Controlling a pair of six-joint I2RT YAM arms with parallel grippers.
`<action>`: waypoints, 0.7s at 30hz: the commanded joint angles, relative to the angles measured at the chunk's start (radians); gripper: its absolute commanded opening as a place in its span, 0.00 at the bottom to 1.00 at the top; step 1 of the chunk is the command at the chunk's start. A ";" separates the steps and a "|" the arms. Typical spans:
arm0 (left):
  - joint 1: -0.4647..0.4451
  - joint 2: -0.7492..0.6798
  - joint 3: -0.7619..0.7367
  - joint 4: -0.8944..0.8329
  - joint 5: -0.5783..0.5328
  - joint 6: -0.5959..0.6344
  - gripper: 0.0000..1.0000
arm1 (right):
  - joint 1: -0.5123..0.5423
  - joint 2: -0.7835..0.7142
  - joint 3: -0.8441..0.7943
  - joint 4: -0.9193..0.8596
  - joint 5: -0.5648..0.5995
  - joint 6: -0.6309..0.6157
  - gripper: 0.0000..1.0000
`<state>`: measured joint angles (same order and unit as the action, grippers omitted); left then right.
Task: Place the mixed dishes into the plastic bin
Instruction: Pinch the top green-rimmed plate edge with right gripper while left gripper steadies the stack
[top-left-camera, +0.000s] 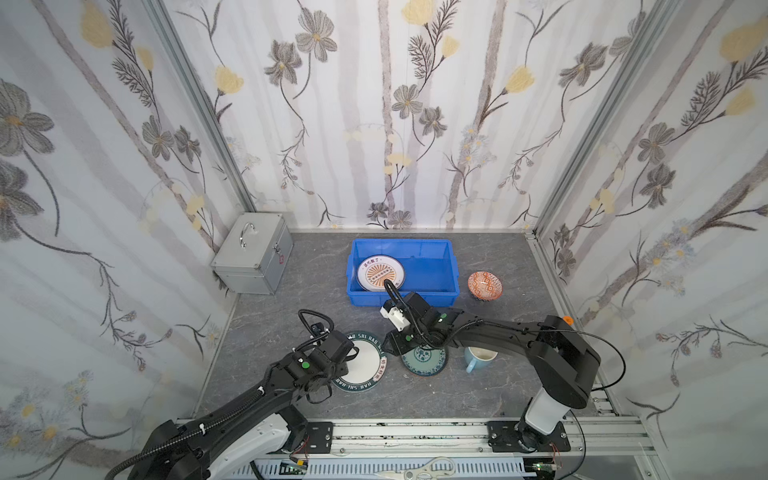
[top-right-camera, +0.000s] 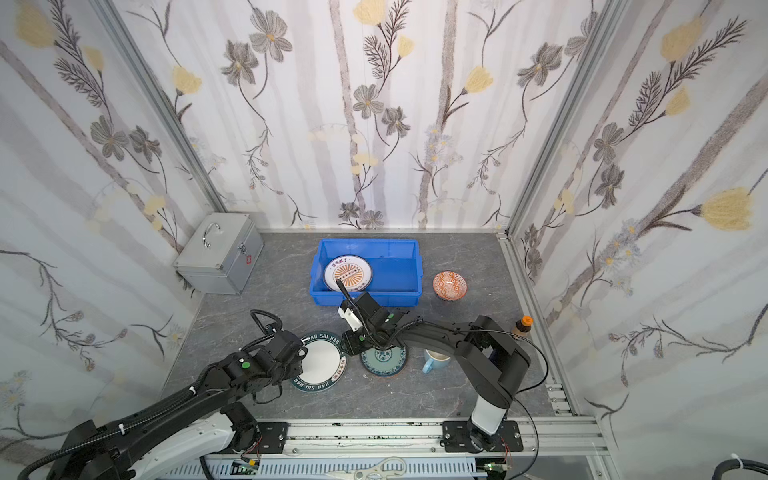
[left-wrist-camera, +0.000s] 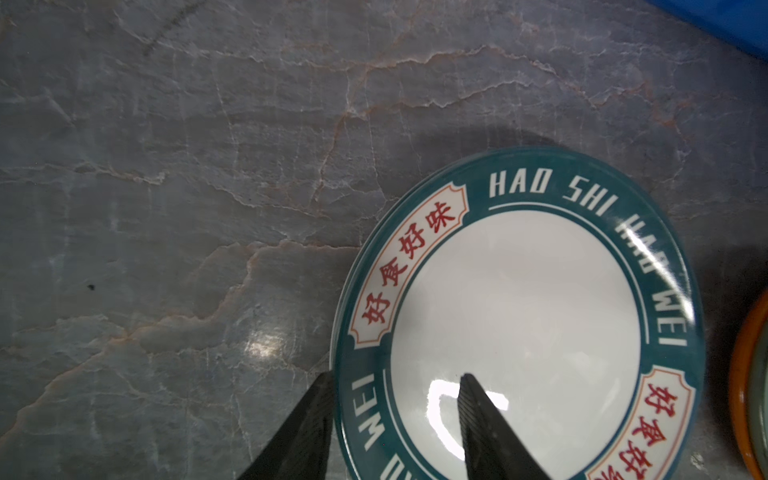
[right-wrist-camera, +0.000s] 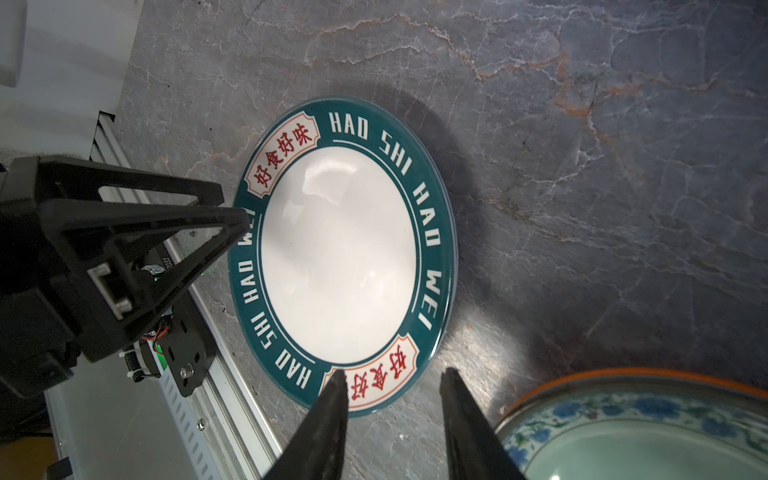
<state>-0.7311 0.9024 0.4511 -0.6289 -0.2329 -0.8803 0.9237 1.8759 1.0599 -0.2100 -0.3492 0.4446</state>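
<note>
The left arm is stretched out from the near rail, its tool (left-wrist-camera: 397, 376) set low with fingers apart astride the lettered plate's (left-wrist-camera: 515, 324) rim. The right arm is bent across the middle. Its tool (right-wrist-camera: 395, 372) is spread and empty between that plate and the teal plate (top-left-camera: 424, 362). A mug (top-left-camera: 476, 361) is partly hidden by that arm. On the counter (top-left-camera: 291, 291) a bowl (top-left-camera: 485, 284) sits beside the bin (top-left-camera: 432, 270), in which the sunburst plate (top-left-camera: 381, 272) lies.

Lettered plate (left-wrist-camera: 515, 324) glossy, glazed; tabletop (left-wrist-camera: 166, 166) veined, stone-look (faint sheen).
</note>
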 joint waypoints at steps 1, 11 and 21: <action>-0.001 0.008 -0.011 0.018 -0.022 -0.026 0.51 | 0.001 0.014 0.012 0.046 -0.016 0.004 0.39; -0.002 0.066 -0.015 0.072 0.000 -0.019 0.45 | -0.003 0.031 0.008 0.046 -0.020 0.000 0.38; -0.002 0.086 -0.010 0.084 0.005 -0.011 0.44 | -0.025 0.038 0.006 0.042 -0.040 -0.004 0.38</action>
<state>-0.7322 0.9863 0.4381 -0.5552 -0.2279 -0.8898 0.9020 1.9057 1.0618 -0.2066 -0.3641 0.4438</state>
